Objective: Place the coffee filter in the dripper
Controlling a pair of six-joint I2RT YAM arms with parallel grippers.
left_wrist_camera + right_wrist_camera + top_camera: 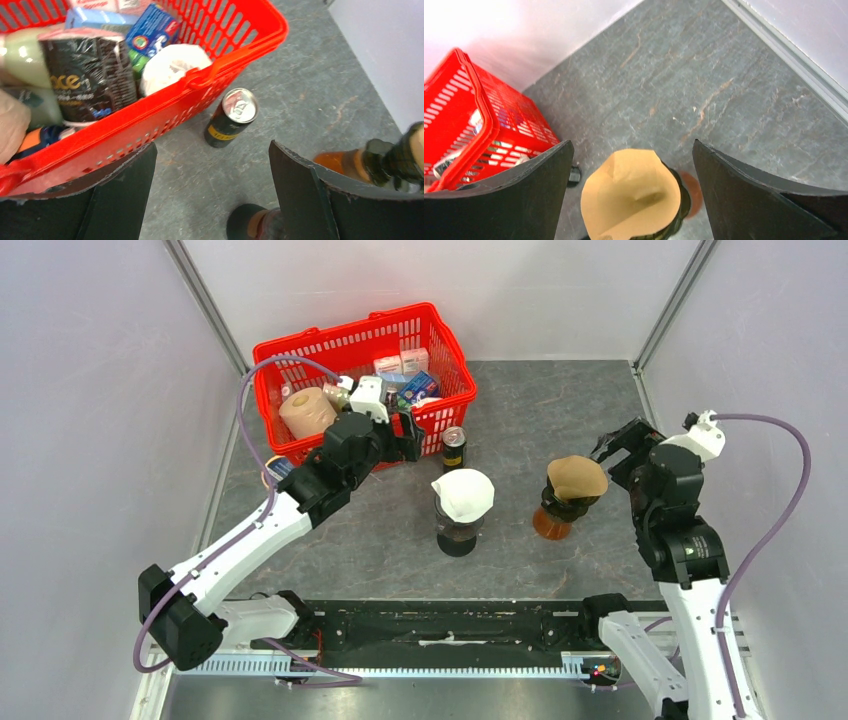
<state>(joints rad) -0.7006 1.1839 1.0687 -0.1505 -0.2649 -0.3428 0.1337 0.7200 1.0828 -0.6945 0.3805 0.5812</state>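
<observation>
The tan paper coffee filter (630, 202) is sitting atop the dark dripper (568, 506), its pointing unclear. The right gripper (631, 146) is hovering spread just beside the dripper; the left gripper (212, 150) is gaping well apart from it.

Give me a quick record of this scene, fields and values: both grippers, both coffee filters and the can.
left gripper: open, empty, beside red basket
right gripper: open, empty, at brown filter
brown filter: resting on dripper, free of both grippers
white filter: atop dark carafe
can: upright, next to basket
</observation>
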